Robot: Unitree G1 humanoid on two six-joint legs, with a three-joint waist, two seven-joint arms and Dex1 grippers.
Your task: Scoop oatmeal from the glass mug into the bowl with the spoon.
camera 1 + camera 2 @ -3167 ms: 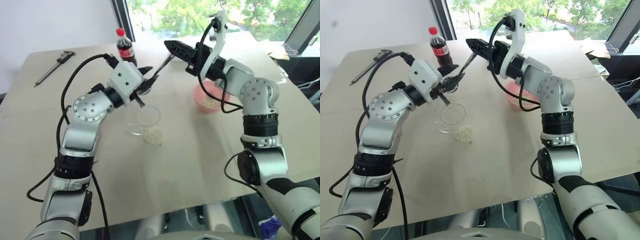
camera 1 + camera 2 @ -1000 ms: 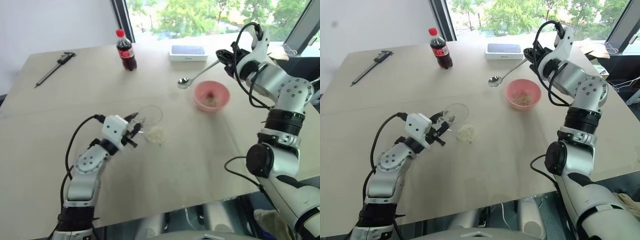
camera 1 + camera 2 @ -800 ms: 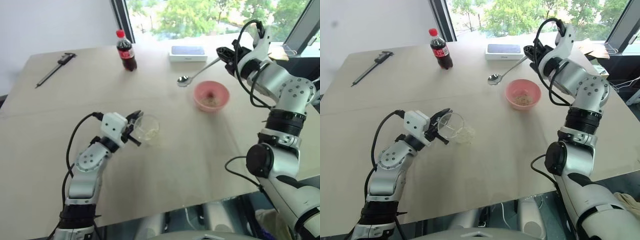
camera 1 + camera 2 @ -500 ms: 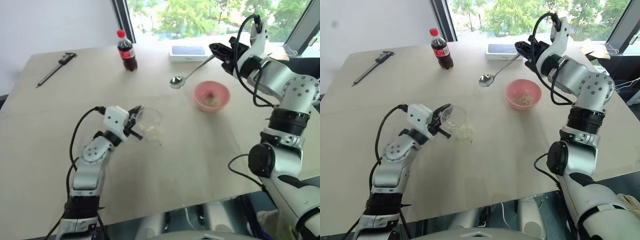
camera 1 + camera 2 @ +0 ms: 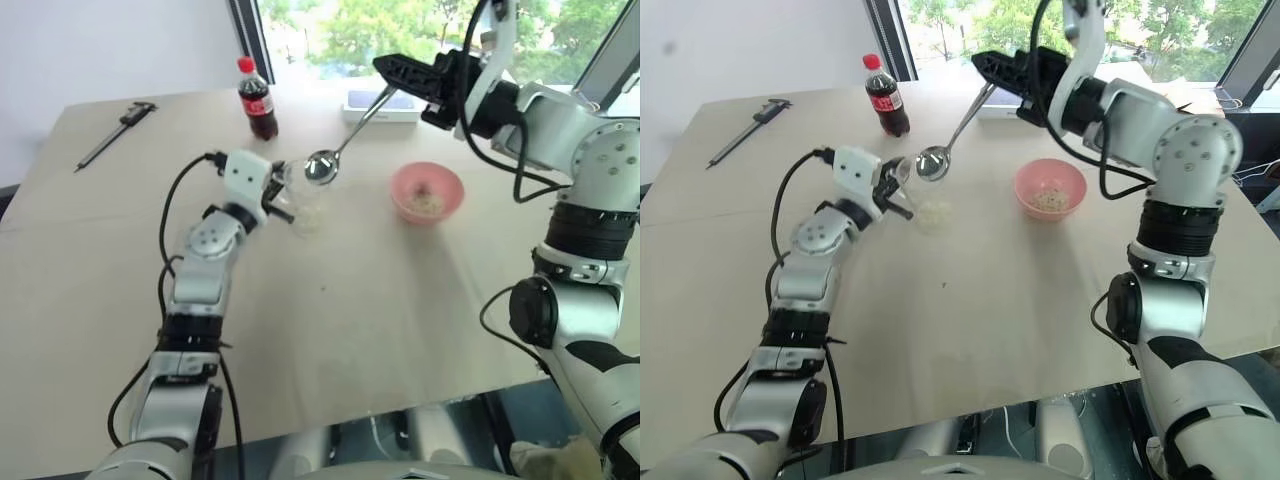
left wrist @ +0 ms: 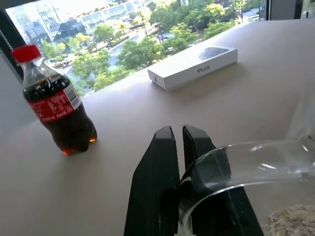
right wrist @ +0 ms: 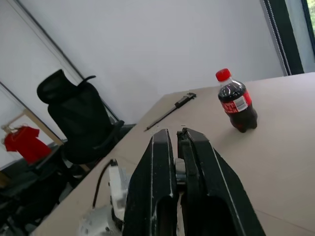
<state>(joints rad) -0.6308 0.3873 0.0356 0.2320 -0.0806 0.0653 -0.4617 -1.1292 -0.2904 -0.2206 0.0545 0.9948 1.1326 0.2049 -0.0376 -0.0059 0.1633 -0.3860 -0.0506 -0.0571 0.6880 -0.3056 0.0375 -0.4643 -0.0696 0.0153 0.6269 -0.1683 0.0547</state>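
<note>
The left tool (image 5: 283,192) pinches the clear glass mug (image 5: 303,196), oatmeal (image 6: 295,220) inside; the right tool (image 5: 392,68) clamps the shiny spoon (image 5: 340,152) above it.

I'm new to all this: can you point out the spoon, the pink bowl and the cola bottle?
spoon (image 5: 321,167), left eye view, on its oval scoop.
pink bowl (image 5: 452,183), left eye view, on its rim.
cola bottle (image 6: 55,104), left wrist view, on its red label.

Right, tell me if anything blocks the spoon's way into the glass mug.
Nothing visible does. The spoon, shut in the right gripper, hangs with its oval bowl just beside the rim of the glass mug, which the left gripper holds lifted off the table. The gap between them is open.
</note>
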